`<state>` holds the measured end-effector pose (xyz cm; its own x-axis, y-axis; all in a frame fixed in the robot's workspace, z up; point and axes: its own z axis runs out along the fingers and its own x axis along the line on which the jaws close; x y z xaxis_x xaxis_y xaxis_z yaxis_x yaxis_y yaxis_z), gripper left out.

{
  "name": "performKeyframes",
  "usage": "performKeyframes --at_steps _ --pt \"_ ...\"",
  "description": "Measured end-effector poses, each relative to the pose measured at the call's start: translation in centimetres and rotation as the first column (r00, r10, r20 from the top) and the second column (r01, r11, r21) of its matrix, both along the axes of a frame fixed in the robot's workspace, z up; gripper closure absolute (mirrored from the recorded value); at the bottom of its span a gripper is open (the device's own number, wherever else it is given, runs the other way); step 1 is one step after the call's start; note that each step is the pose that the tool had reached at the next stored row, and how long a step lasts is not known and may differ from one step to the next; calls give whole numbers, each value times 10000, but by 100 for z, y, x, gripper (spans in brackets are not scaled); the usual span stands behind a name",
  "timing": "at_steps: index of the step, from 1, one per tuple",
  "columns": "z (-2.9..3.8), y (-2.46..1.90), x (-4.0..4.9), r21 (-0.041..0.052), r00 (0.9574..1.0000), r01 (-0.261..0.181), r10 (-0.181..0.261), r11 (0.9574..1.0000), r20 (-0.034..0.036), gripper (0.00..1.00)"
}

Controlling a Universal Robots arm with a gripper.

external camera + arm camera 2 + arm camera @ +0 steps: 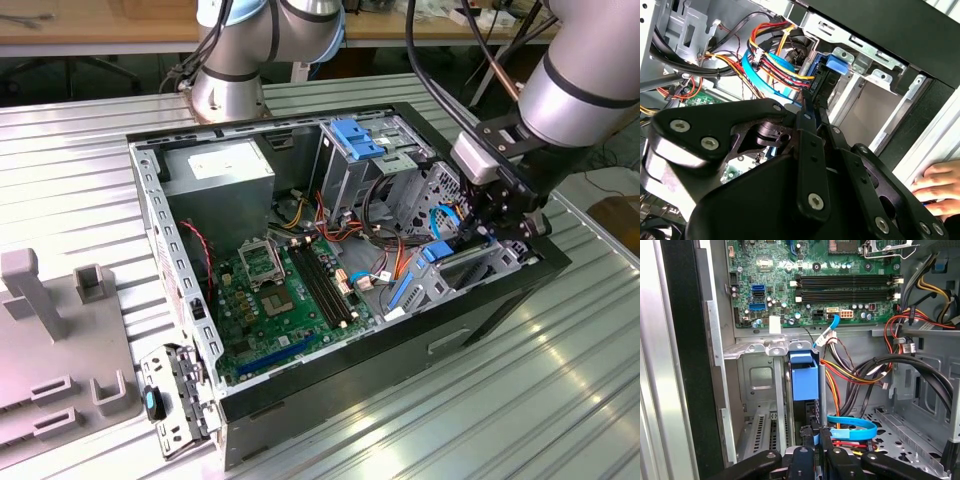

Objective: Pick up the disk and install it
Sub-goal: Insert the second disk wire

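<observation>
Black gripper [815, 452] fingers are seen clamped on the disk [805, 380], which is held on edge in the grey drive cage [757, 351] of the open computer case [300, 385]; beyond, the green motherboard [775, 285] is shown.

Your arm [585, 85] enters from the exterior view's upper right, its silver forearm angled down toward the left, with the black wrist and gripper [497, 222] lowered at the right side of the scene. In both wrist views your gripper's black fingers [812, 460] stand close together, pinched on the thin edge of the disk [805, 377]. A person's hand [939, 187] appears in the second wrist view.
</observation>
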<state>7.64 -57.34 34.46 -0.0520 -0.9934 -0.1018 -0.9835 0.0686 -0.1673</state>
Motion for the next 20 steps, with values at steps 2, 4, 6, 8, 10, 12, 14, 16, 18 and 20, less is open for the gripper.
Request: performKeyframes --at_steps 2,4,6,8,10,12,14,16,18,20 --pt "-11 0 0 0 10000 0 0 10000 -3 84" --pt "-12 0 0 1 10000 0 0 10000 -3 84" --pt "-10 3 1 -3 10000 5 -5 10000 -3 84" --pt "-6 4 2 -11 10000 7 -7 10000 -3 84" --pt "2 5 3 -28 10000 8 -8 10000 -2 84" --pt "30 5 3 -36 10000 9 -9 10000 -2 84" --pt "29 5 3 -37 10000 10 -10 10000 -3 84" --pt "28 9 3 -37 10000 10 -10 10000 -2 84" --pt "27 15 3 -39 10000 9 -9 10000 -3 84" --pt "25 24 3 -38 10000 9 -9 10000 -2 84"
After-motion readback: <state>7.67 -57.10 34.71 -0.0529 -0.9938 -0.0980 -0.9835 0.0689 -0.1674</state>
